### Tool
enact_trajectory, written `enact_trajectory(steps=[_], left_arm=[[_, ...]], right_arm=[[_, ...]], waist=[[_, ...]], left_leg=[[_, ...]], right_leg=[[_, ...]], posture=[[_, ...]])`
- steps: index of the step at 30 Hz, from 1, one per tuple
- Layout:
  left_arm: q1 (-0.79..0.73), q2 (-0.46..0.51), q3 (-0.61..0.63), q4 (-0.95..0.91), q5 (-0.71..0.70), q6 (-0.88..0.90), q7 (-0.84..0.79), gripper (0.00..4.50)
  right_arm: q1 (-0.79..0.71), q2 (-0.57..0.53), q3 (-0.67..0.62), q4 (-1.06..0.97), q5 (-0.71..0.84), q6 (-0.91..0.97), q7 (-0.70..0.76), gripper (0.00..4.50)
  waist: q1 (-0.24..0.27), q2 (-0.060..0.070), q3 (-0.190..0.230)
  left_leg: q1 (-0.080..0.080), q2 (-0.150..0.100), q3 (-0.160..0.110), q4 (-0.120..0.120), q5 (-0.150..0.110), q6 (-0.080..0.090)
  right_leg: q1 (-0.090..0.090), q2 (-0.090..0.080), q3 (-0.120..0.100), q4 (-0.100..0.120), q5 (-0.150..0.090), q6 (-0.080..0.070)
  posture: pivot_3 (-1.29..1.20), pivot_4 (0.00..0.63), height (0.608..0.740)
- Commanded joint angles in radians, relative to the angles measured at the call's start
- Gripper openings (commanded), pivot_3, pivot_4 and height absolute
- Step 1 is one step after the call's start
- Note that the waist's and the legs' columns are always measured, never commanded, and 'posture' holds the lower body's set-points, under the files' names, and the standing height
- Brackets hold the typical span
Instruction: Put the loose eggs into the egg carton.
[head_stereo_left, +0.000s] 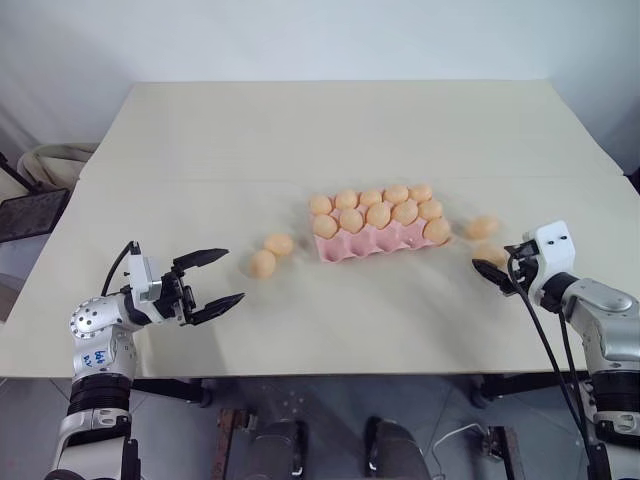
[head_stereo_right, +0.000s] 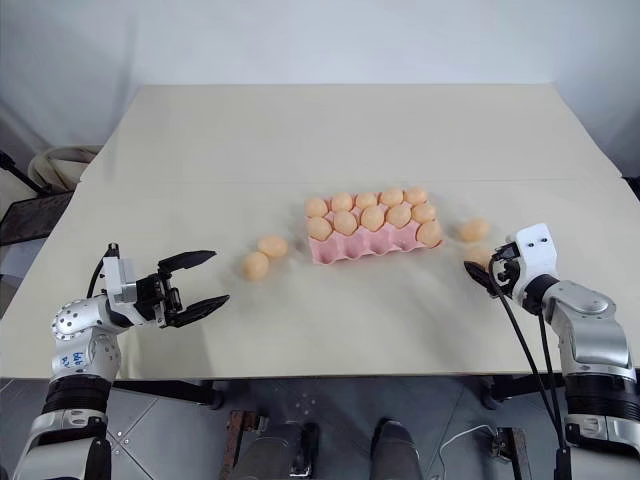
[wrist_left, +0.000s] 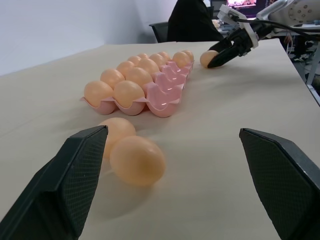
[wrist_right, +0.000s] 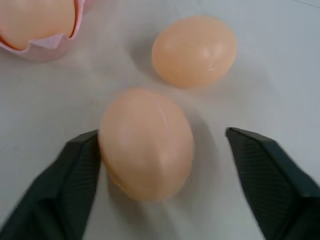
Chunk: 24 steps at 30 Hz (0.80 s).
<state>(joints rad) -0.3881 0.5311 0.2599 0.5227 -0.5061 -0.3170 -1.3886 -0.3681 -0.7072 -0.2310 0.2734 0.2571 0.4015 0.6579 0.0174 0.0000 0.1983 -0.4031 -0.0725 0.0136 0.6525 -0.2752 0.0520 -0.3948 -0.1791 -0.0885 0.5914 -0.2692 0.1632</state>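
Near egg (wrist_right: 146, 142) of the loose pair at the right of the frame, on the counter (head_stereo_left: 330, 130) beside the egg carton (head_stereo_left: 380, 240): it lies between the right gripper (wrist_right: 160, 145) fingers, one finger (wrist_right: 82, 160) touching it, the other apart, so partly spread and not yet clamped. Its long axis runs roughly along the fingers. Second egg (wrist_right: 194, 50) lies just beyond. Two more eggs (head_stereo_left: 270, 255) sit left of the carton, ahead of the left gripper (head_stereo_left: 212, 280), spread wide and empty.

No readable text anywhere – eggs, carton and counter were unmarked. Blue scribbles showed on the left arm's casing (head_stereo_left: 99, 357) – too small to read.
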Motion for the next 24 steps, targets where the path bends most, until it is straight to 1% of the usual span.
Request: enact_trajectory(steps=[1,3,4,5,8,10,15,19,24], left_arm=[[-0.011,0.018,0.024,-0.022,-0.022,0.001,0.002,4.50],[-0.010,0.018,0.024,-0.023,-0.023,0.001,0.002,4.50],[-0.010,0.018,0.024,-0.023,-0.023,0.002,0.002,4.50],[-0.010,0.018,0.025,-0.023,-0.023,0.002,0.003,4.50],[-0.010,0.019,0.027,-0.027,-0.026,0.006,0.001,4.50],[-0.010,0.020,0.029,-0.027,-0.026,0.006,-0.001,4.50],[-0.010,0.019,0.033,-0.029,-0.028,0.007,-0.002,4.50],[-0.006,0.016,0.032,-0.036,-0.029,0.011,0.000,4.50],[-0.002,0.012,0.031,-0.046,-0.028,0.015,0.005,4.50]], right_arm=[[0.006,0.005,-0.012,-0.047,0.015,-0.023,0.012,2.52],[0.011,0.005,-0.016,-0.065,0.019,-0.012,0.014,1.92],[0.014,0.003,-0.016,-0.078,0.020,-0.012,0.018,1.72],[0.016,0.000,-0.016,-0.096,0.022,-0.009,0.022,1.66],[0.003,-0.005,-0.027,-0.191,0.052,0.038,0.021,1.65],[-0.012,-0.002,-0.026,-0.279,0.088,0.104,0.018,1.65],[-0.072,0.051,0.036,-0.512,0.172,0.288,-0.036,1.65],[-0.132,0.120,0.118,-0.558,0.152,0.328,-0.090,1.65],[-0.151,0.154,0.212,-0.502,0.081,0.294,-0.113,1.65]], waist=[[0.000,0.000,0.000],[0.000,0.000,0.000],[0.000,0.000,0.000],[0.001,0.000,0.000],[0.000,0.000,0.000],[-0.001,0.000,0.000],[-0.005,0.000,0.000],[-0.004,0.000,0.000],[0.003,0.000,0.000]], left_leg=[[0.000,0.000,0.000,0.000,0.000,0.000],[0.000,0.000,0.000,0.000,0.000,0.000],[0.000,0.000,0.000,0.000,0.000,0.000],[0.000,0.000,0.000,0.000,0.000,0.000],[0.000,0.000,0.000,0.000,0.000,0.000],[0.000,0.000,0.000,0.000,0.000,0.000],[0.000,0.001,0.000,0.000,0.000,-0.001],[0.000,0.002,0.000,-0.001,-0.001,-0.001],[-0.002,0.001,-0.001,-0.002,-0.001,0.000]], right_leg=[[0.000,0.000,0.000,0.000,0.000,0.000],[0.000,0.000,0.000,0.000,0.000,0.000],[0.000,0.000,0.000,0.000,0.000,0.000],[0.000,0.000,0.000,0.000,0.000,0.000],[0.000,0.000,0.000,0.000,0.000,0.000],[0.000,0.000,0.000,0.000,0.000,0.000],[-0.001,0.001,0.000,0.000,0.000,0.000],[-0.002,0.002,0.000,0.000,0.001,-0.001],[-0.003,0.001,-0.001,0.001,0.001,-0.001]], posture=[[0.00,0.150,0.740],[0.00,0.150,0.740],[0.00,0.150,0.740],[0.00,0.150,0.740],[0.00,0.150,0.740],[0.00,0.150,0.740],[0.00,0.150,0.740],[0.00,0.150,0.740],[0.00,0.150,0.740]])
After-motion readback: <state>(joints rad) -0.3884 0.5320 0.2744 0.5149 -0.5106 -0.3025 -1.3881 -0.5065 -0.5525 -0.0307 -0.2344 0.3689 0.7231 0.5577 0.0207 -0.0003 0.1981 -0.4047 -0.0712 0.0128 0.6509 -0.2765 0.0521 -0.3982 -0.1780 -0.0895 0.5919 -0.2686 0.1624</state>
